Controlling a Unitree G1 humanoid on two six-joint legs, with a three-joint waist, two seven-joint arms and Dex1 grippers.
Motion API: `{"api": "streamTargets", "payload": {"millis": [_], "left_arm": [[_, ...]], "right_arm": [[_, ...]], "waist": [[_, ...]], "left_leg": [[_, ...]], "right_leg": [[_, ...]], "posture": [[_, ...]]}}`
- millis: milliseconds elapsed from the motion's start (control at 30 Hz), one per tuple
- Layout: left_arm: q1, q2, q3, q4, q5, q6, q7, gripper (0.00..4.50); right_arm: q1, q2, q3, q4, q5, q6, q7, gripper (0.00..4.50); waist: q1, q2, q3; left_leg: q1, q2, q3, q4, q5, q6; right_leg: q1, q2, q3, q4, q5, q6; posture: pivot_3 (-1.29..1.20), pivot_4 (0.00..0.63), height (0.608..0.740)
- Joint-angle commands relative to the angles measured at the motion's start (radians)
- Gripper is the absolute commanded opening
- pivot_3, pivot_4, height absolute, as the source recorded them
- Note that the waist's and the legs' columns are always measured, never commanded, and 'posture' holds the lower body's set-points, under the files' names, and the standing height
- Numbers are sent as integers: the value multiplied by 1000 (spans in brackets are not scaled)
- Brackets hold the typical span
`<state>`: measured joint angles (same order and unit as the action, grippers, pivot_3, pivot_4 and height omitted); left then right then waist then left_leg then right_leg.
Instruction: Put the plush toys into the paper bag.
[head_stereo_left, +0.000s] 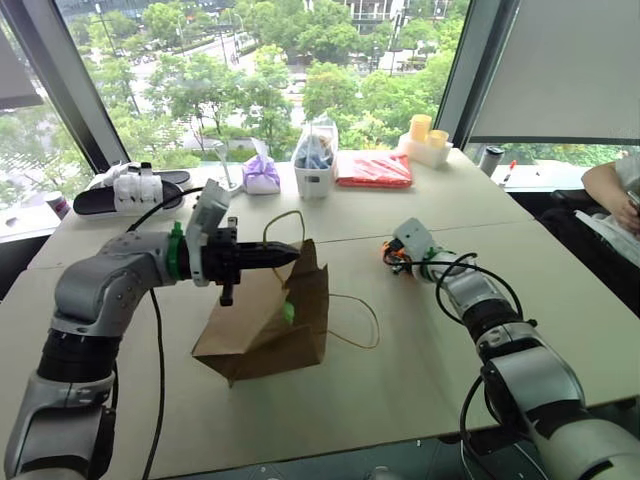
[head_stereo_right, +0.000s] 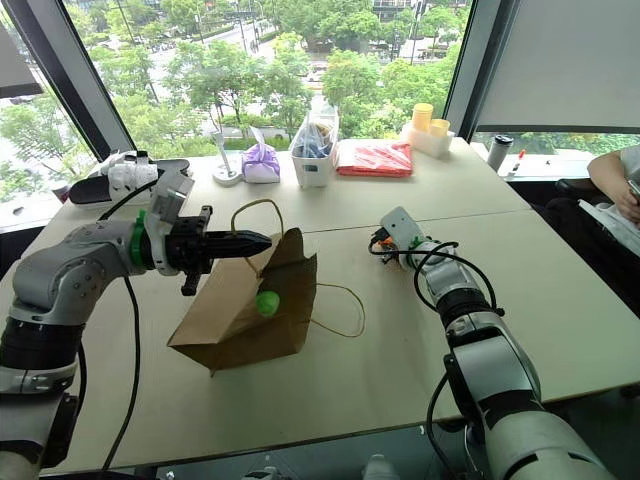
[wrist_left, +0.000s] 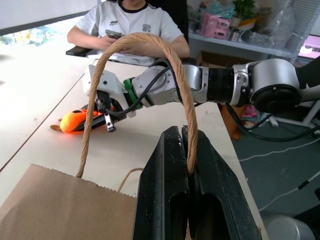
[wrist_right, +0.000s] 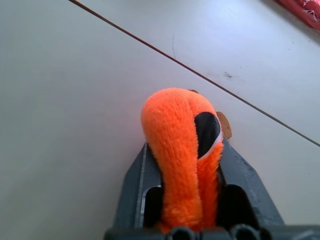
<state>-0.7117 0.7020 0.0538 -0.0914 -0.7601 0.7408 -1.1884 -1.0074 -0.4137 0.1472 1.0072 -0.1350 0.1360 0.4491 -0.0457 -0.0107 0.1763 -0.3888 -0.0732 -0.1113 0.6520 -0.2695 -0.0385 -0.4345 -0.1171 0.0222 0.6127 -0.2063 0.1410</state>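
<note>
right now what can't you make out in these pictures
- Green plush toy: mostly hidden by the paper bag in the eye views.
- Orange plush toy: lower part hidden between the right gripper fingers in the right wrist view.
- Bag's inside: hidden by its own paper.

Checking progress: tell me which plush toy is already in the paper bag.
The green plush toy, in the paper bag; the orange one is squeezed in the right gripper.

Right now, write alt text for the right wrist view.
The right tool is closed on an orange plush toy with a black face mark, squeezed between its dark fingers. Behind it lies a pale table crossed by a thin seam.
</note>
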Motion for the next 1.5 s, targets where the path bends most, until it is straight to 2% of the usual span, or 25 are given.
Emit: {"api": "streamTargets", "payload": {"millis": [33, 67, 267, 400, 500, 733, 1033, 1300, 1367, 1500], "left_arm": [[-1, 17, 40, -27, -25, 10, 3, 0], [-3, 19, 43, -21, -27, 12, 2, 0], [-16, 37, 45, 24, -21, 15, -17, 0], [-30, 31, 33, 35, -22, 16, -24, 0], [-41, 28, 30, 40, -28, 23, -30, 0], [-67, 22, 42, 44, -44, 48, -26, 0], [-58, 17, 69, -5, -102, 98, 8, 0], [-30, 2, 76, -53, -138, 127, 41, 0], [-30, 1, 77, -55, -138, 128, 45, 0], [-27, 2, 81, -60, -145, 131, 52, 0]], "right_arm": [[13, -25, -34, -94, 21, 50, 26, 6], [32, -27, -53, -175, 51, 96, 56, 5], [264, -115, -74, -1064, 263, 530, 279, 5], [347, -144, -60, -1375, 380, 687, 327, 5], [365, -126, -37, -1490, 445, 759, 328, 5], [353, -23, 92, -1468, 458, 739, 290, 5], [260, 106, 223, -1239, 396, 591, 291, 5], [175, 244, 245, -956, 357, 432, 314, 5], [161, 266, 240, -911, 348, 408, 316, 1085], [143, 295, 237, -849, 318, 362, 308, 2968]], "waist": [[0, 0, 0], [1, 0, 0], [2, 1, 1], [2, 1, 0], [4, 1, 0], [4, 1, 0], [3, 1, 0], [1, 1, 0], [2, 1, 0], [1, 1, 0]], "left_leg": [[0, 0, 0, 0, 0, 0], [0, 0, 0, 0, 0, 0], [-3, 0, -3, -2, 0, 0], [-3, 0, -3, -2, -3, 5], [-2, 1, -2, -1, -3, 5], [-2, 1, -2, 0, -3, 5], [-2, 0, -3, 0, -2, 4], [-2, 1, -3, -1, -1, 1], [-2, 1, -3, -2, 0, 0], [-2, 0, -3, -2, 1, -1]], "right_leg": [[0, 0, 0, 0, 0, 0], [0, 0, 0, 0, 0, 0], [-5, 0, 0, 2, 0, 0], [-5, 0, 0, 1, 0, 0], [-4, 0, 0, 1, 0, 0], [-4, 0, 0, 2, 0, 0], [-4, 0, 0, 2, 0, 0], [-6, 0, 0, 2, 0, 0], [-6, 0, 0, 2, 0, 0], [-6, 0, 0, 2, 0, 0]], "posture": [[0, 150, 740], [0, 150, 740], [0, 150, 740], [0, 150, 740], [0, 150, 740], [0, 150, 740], [0, 150, 740], [0, 150, 740], [0, 150, 740], [0, 150, 740]]}}
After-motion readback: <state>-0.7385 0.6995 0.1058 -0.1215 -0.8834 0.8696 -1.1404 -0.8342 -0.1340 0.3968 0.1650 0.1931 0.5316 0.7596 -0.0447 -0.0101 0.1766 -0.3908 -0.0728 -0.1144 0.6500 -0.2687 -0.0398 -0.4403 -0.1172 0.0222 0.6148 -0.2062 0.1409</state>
